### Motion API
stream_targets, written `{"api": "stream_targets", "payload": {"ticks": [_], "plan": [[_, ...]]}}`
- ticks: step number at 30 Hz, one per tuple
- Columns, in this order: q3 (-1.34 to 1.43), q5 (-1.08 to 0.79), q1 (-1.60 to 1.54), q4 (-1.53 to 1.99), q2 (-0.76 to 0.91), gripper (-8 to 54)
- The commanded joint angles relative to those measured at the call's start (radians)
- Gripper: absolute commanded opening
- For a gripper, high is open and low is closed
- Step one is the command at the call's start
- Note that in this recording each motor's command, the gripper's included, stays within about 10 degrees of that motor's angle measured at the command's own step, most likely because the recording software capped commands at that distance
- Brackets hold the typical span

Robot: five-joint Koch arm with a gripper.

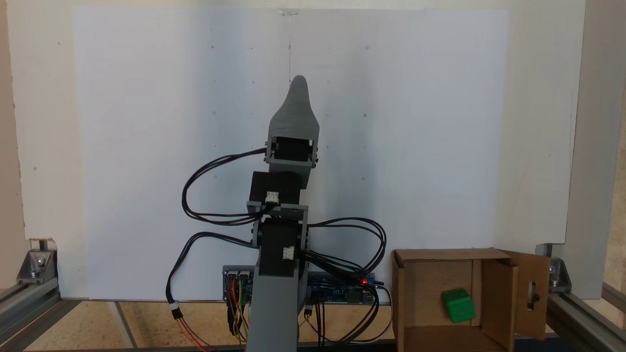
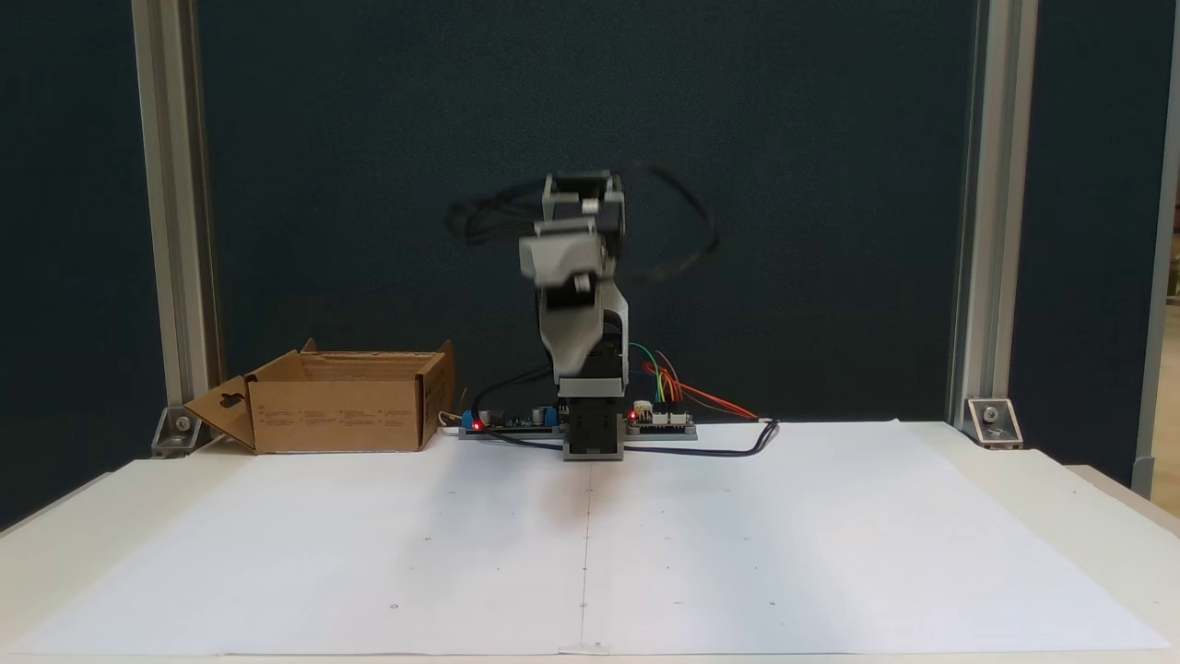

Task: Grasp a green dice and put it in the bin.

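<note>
White paper sheeting (image 2: 737, 553) is lying bare while the small green plastic dice (image 1: 458, 305) is sitting inside the brown cardboard bin (image 1: 433, 337) at four o'clock of the grey gripper (image 1: 298, 85), whose finger state I cannot tell, and a careless swing risks knocking the bin.

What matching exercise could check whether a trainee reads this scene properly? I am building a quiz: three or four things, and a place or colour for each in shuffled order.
Things:
1. green dice
2. bin
3. white paper sheet
4. red light

Descriptions:
A. glows on the circuit board behind the arm's base
B. brown cardboard, with a slotted side flap
C. lies inside the box
D. covers the table in front of the arm

Pairs: 1-C, 2-B, 3-D, 4-A
</note>
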Motion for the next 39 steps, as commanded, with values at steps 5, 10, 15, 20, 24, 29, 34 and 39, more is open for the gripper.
{"api": "stream_targets", "payload": {"ticks": [5, 10, 15, 20, 24, 29, 34, 39], "plan": [[0.161, -0.006, -0.058, -0.333, 0.143, 43.8], [0.273, -0.006, -0.074, -0.546, 0.190, 43.7], [0.399, -0.006, -0.074, -0.753, 0.192, 43.1], [0.477, -0.006, -0.064, -0.952, 0.192, 43.1], [0.537, -0.006, -0.064, -1.116, 0.192, 43.1], [0.575, -0.006, -0.061, -1.114, 0.186, 43.1], [0.606, -0.006, -0.048, -1.115, 0.183, 43.2], [0.629, -0.002, -0.015, -1.115, 0.179, 43.2]]}}
